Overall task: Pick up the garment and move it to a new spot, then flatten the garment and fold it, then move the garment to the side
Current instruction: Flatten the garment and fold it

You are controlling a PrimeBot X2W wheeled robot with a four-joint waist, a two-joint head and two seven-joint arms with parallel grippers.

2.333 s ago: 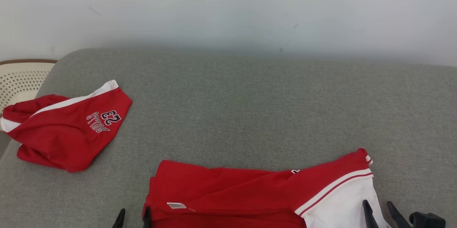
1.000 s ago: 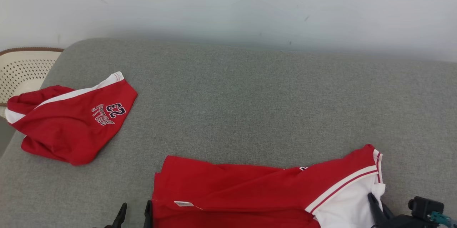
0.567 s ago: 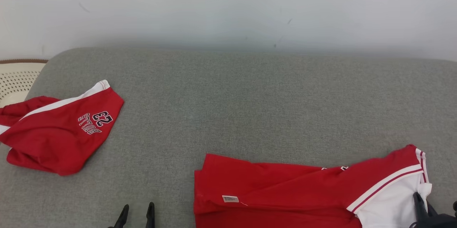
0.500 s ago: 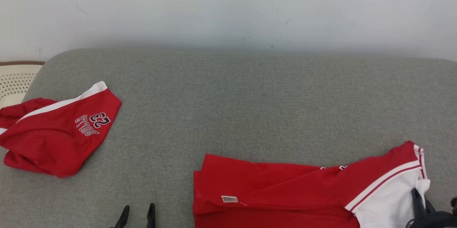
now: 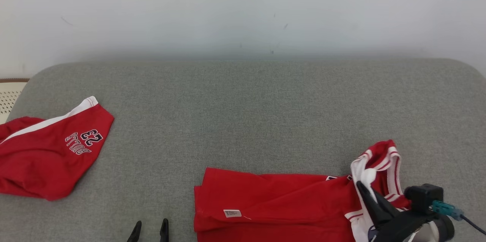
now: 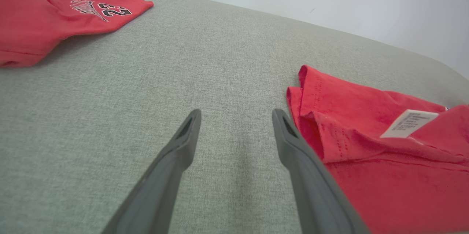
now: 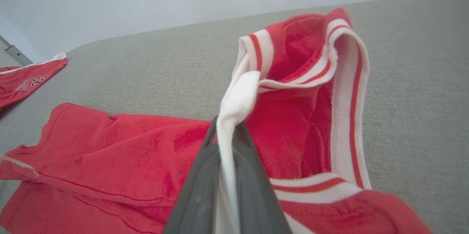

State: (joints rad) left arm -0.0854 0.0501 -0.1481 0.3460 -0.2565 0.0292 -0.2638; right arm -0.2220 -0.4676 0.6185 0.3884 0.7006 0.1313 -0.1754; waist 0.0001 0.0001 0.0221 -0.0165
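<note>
Along the bottom edge of the head view, the red garment (image 5: 273,208) lies on the grey cushion (image 5: 246,113), its white-striped end bunched up at lower right, where the right gripper (image 5: 360,187) is pinched tight on the white fabric. At lower left-centre the left gripper (image 5: 150,223) hangs spread wide and empty just beside its edge; a second red garment (image 5: 45,158) lies well apart at far left.

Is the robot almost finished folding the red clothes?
Not yet. Done: the garment lies on the grey cushion. In hand: the right gripper is shut on its white edge, holding it up; the left gripper is open beside the other end. Left: flattening, folding, moving it aside.
</note>
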